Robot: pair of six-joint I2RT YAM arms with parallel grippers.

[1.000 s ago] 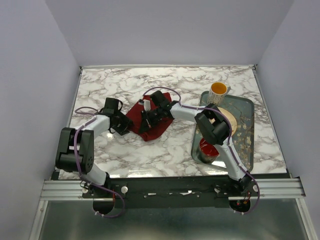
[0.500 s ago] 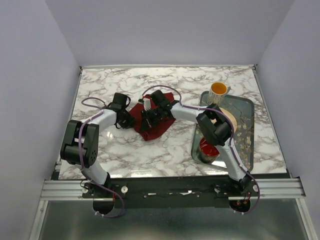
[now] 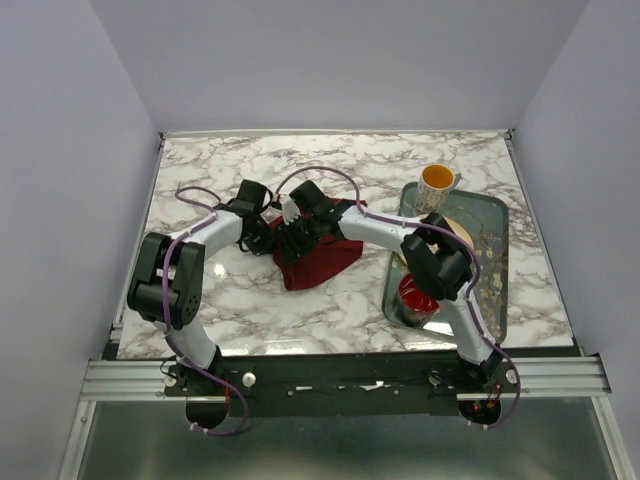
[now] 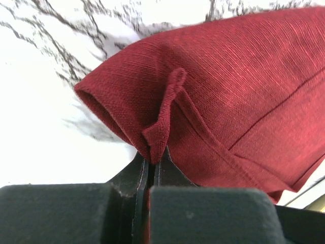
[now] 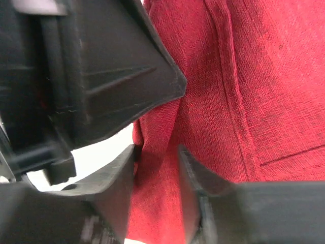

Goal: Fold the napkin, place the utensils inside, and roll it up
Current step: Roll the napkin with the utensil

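left claw (image 4: 152, 166) pinching napkin (image 4: 244, 86) hem, tray (image 3: 493, 215) only overhead

Two arms, matched pair.
- Left arm (image 3: 215, 232), right arm (image 3: 375, 228): white link shells, black joint housings, thin purple cables (image 3: 320, 172) looped alongside.
- Left tool (image 4: 152, 158): matte black, flat angular fingers.
- Right tool (image 5: 155, 165): black moulded fingers, tapered tips.

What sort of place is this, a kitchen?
Probably a robot test bench, not a home: a marble-patterned tabletop boxed in by plain pale walls, with two white-and-black robot arms bolted to a metal rail at its edge.
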